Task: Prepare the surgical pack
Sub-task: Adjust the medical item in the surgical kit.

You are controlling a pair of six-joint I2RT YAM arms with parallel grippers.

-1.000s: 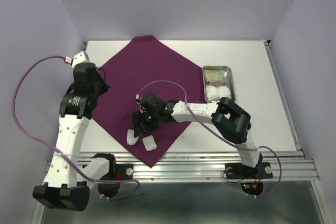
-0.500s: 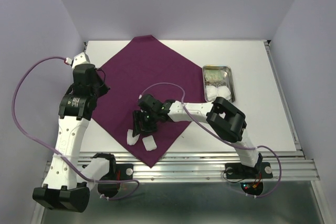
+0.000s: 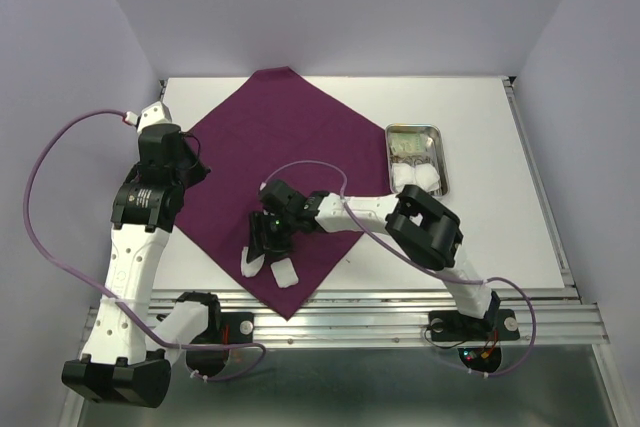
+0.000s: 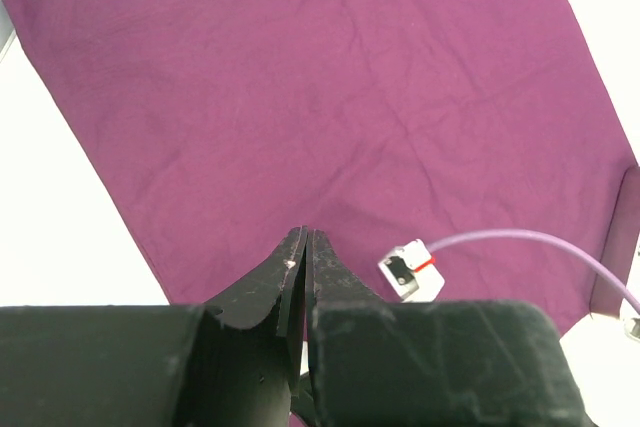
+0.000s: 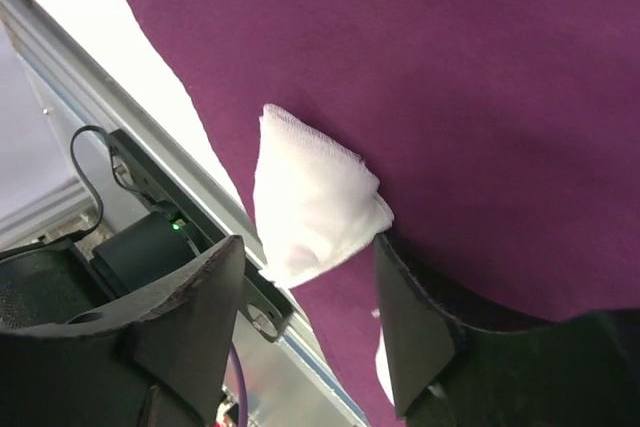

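The surgical pack [image 3: 290, 147], a maroon cloth, lay spread flat as a diamond on the white bench [image 3: 480, 237], its corners at 12, 3, 6 and 9 o'clock. Toward 7 o'clock on the cloth, the right hand [image 5: 308, 247] stood with its fingers apart, straddling a white gauze pad [image 5: 310, 197]. A second gauze pad [image 3: 286, 273] lay just beside it. The left hand [image 4: 303, 237] hung over the 9 o'clock corner, fingers pressed together on nothing. A steel tray [image 3: 440, 152] holding gauze sat at 3 o'clock, on the cloth.
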